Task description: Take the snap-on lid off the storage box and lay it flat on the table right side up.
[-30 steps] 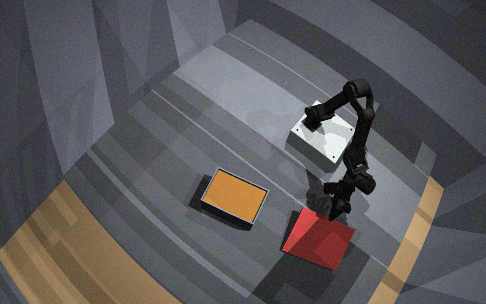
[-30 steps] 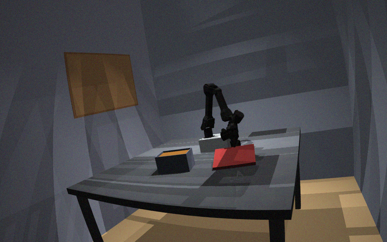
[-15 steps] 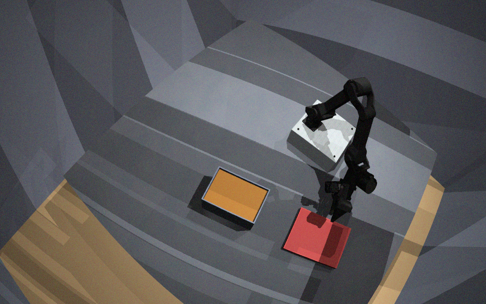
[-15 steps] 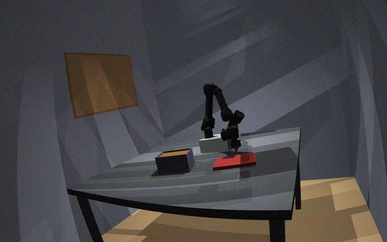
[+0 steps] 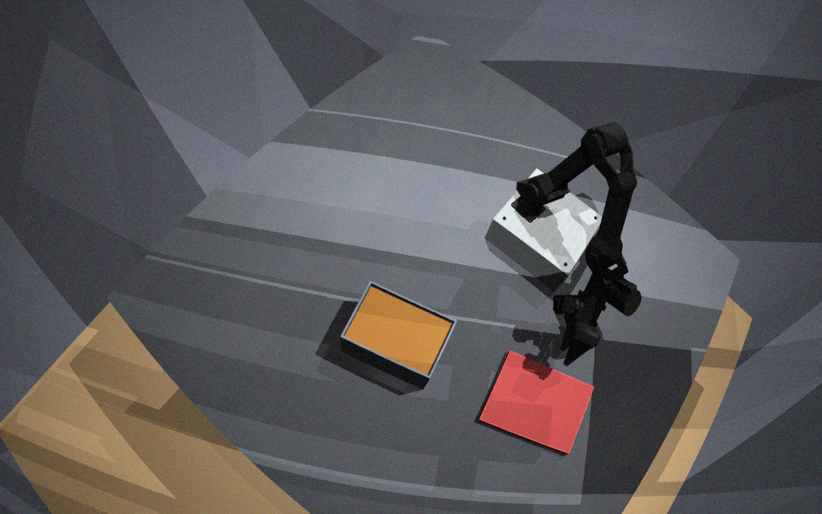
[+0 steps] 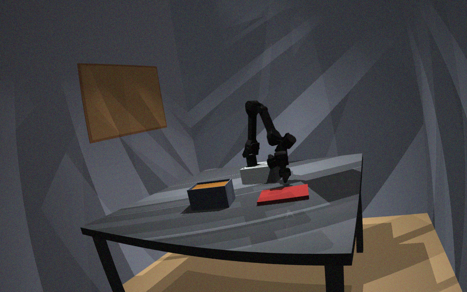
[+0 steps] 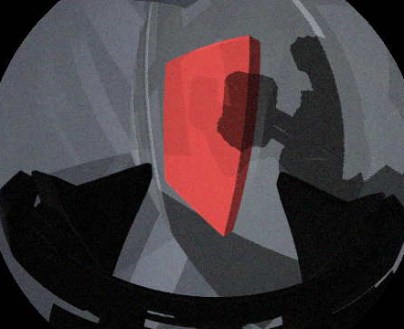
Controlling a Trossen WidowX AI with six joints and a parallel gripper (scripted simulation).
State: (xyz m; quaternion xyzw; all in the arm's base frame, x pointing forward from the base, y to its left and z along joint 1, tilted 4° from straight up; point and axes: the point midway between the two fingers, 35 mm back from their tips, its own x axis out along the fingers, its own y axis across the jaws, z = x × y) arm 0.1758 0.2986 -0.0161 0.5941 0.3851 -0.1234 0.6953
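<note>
The red lid (image 5: 539, 409) (image 6: 282, 194) (image 7: 199, 132) lies flat on the table (image 5: 312, 434) (image 6: 224, 236), smooth top face up, to the right of the box. The storage box (image 5: 383, 365) (image 6: 208, 198) stands upright and open, with dark blue walls and an orange surface (image 5: 398, 329) (image 6: 209, 185) inside. My gripper (image 5: 569, 363) (image 6: 285, 181) (image 7: 217, 175) is open and empty, a little above the lid's back edge. In the wrist view its fingers stand wide apart, with the lid beyond them, touching neither finger. The lid's underside is hidden.
The arm's white base block (image 5: 548, 236) (image 6: 253, 176) stands behind the lid and the box. The table's right edge (image 6: 357, 203) lies beyond the lid. An orange-brown panel (image 6: 122, 101) hangs on the back wall, away from the arm.
</note>
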